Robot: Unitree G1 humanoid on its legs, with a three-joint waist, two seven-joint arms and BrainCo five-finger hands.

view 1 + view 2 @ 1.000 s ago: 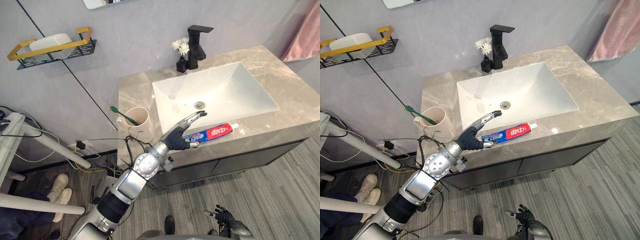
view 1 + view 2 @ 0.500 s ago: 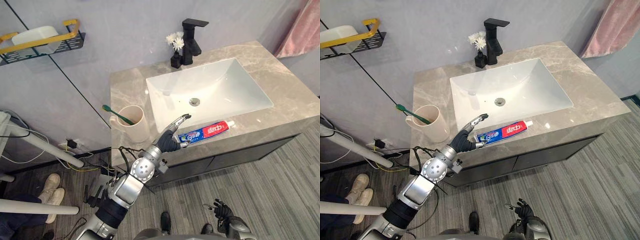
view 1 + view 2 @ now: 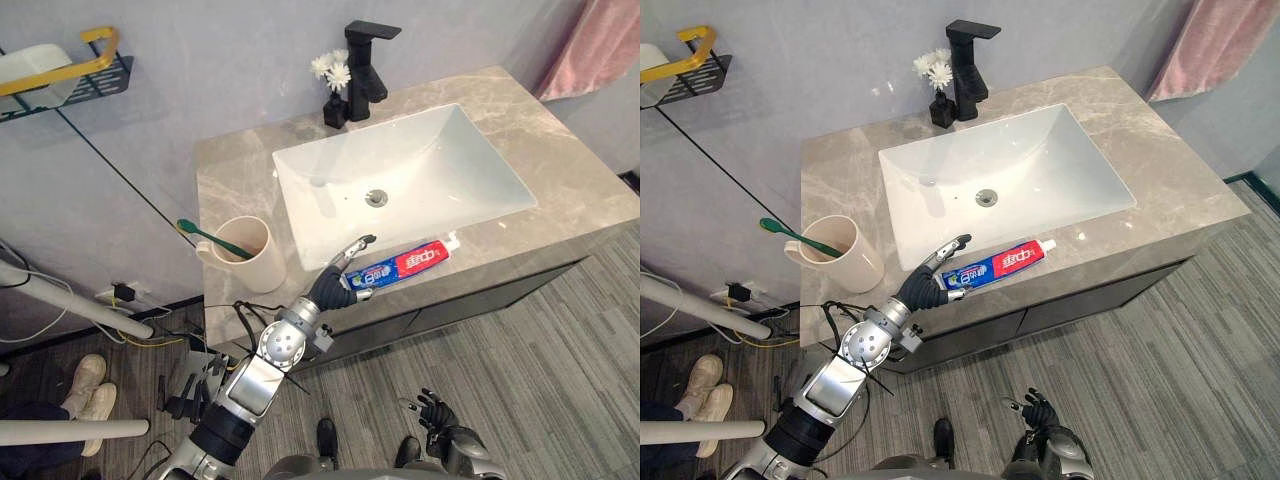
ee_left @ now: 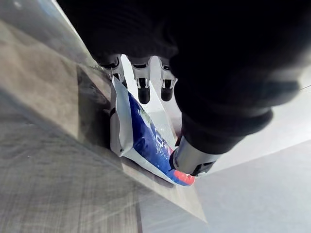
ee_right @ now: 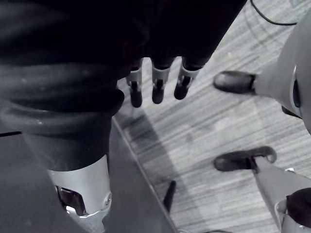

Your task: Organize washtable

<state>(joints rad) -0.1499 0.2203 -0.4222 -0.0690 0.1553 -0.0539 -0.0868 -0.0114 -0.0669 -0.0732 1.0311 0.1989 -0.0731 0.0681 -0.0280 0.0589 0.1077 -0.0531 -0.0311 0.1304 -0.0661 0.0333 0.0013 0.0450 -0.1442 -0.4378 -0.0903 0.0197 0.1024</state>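
One toothpaste tube (image 3: 405, 265) between sink (image 3: 420, 150) and counter edge (image 3: 530, 232), left hand (image 3: 330, 288) with straight fingers (image 3: 352, 248) over its flat end.

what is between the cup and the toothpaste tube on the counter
In the left eye view, the left hand, at the flat end of the toothpaste tube; between hand and cup, bare counter.
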